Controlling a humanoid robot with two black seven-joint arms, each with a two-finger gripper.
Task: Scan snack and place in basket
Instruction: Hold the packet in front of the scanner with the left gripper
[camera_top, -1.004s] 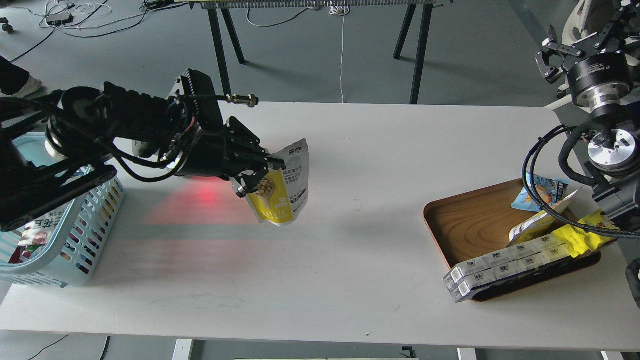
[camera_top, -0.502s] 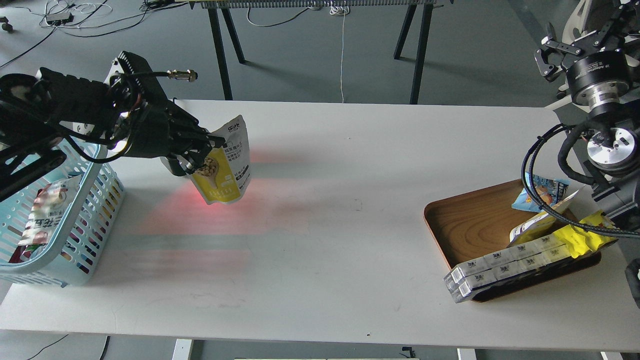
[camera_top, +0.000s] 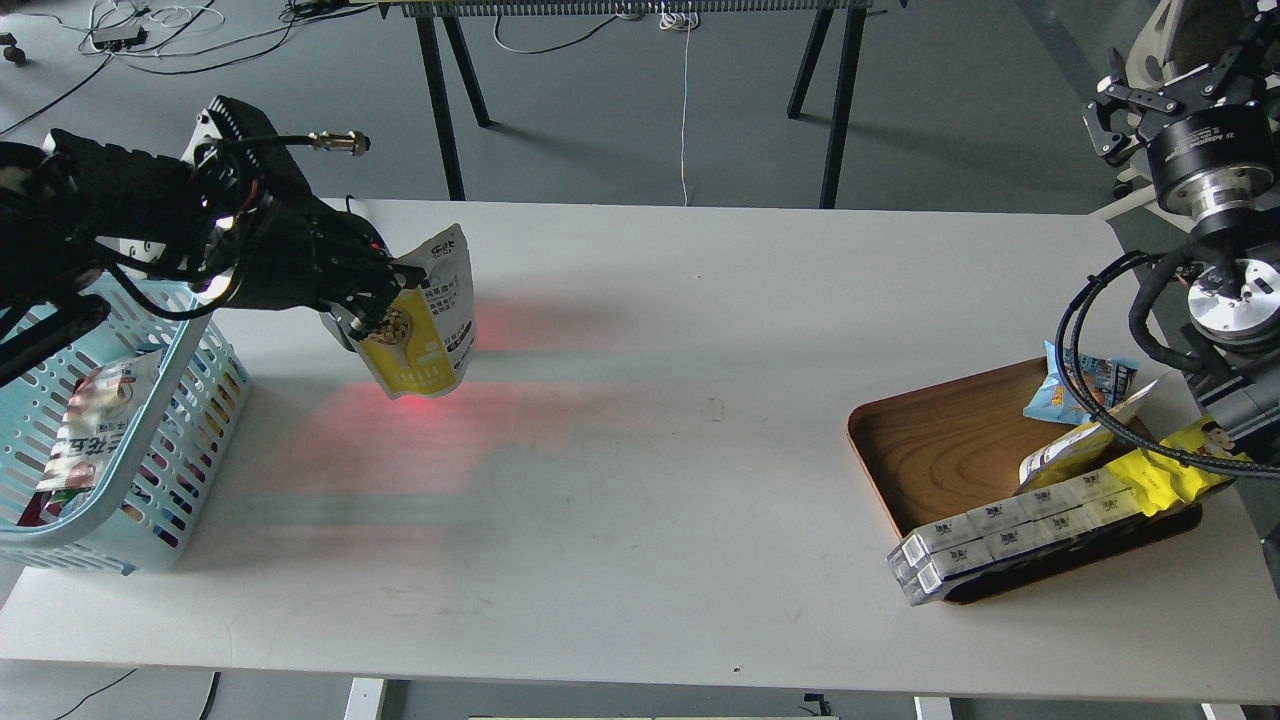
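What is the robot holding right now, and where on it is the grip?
The left gripper holds the snack by its left edge, fingers closed beside the nut picture, pouch hanging above the table. The right gripper holds nothing.

Non-task items on the white rectangular tabletop (camera_top: 700, 500).
A brown wooden tray (camera_top: 930, 450) is sitting at right, holding a small blue snack bag (camera_top: 1085, 385), a bright yellow crinkled wrapper (camera_top: 1175, 470) and long white printed cartons (camera_top: 1000, 535) overhanging its near rim.
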